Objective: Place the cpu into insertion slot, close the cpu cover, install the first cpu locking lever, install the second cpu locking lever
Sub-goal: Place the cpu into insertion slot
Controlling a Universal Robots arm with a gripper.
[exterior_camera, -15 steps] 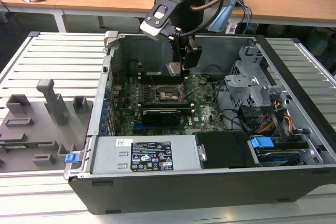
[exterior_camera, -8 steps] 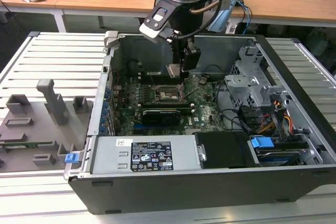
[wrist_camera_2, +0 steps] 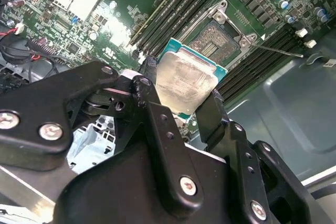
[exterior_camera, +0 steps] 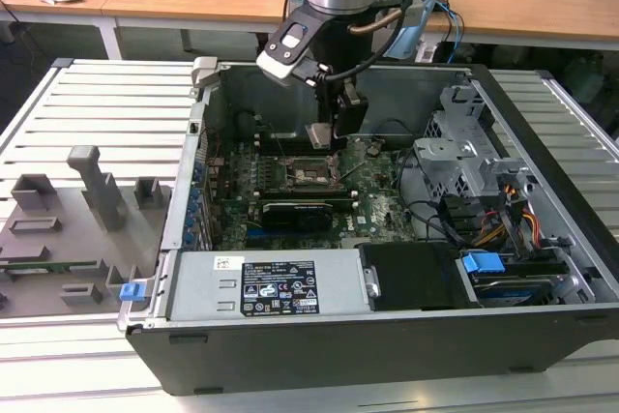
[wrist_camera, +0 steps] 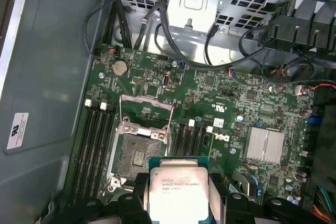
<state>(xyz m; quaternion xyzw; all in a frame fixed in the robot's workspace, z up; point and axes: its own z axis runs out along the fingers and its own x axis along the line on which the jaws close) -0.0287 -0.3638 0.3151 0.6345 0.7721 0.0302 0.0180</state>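
Note:
My gripper is shut on the cpu, a flat square chip with a silver-grey top and green edge, pinched between two black fingers. In the exterior view the gripper hangs inside the open computer case, with the cpu a little above the motherboard. The insertion slot lies bare and dark beside the held cpu, not under it. The cpu cover stands swung open at the slot's side nearest the drive cage. A thin locking lever sticks up beside it.
Memory slots flank the socket on both sides. A long black card lies just in front of the socket. A metal drive cage with cables fills the exterior view's right. The power supply sits at the front. Grey fixtures stand on the table.

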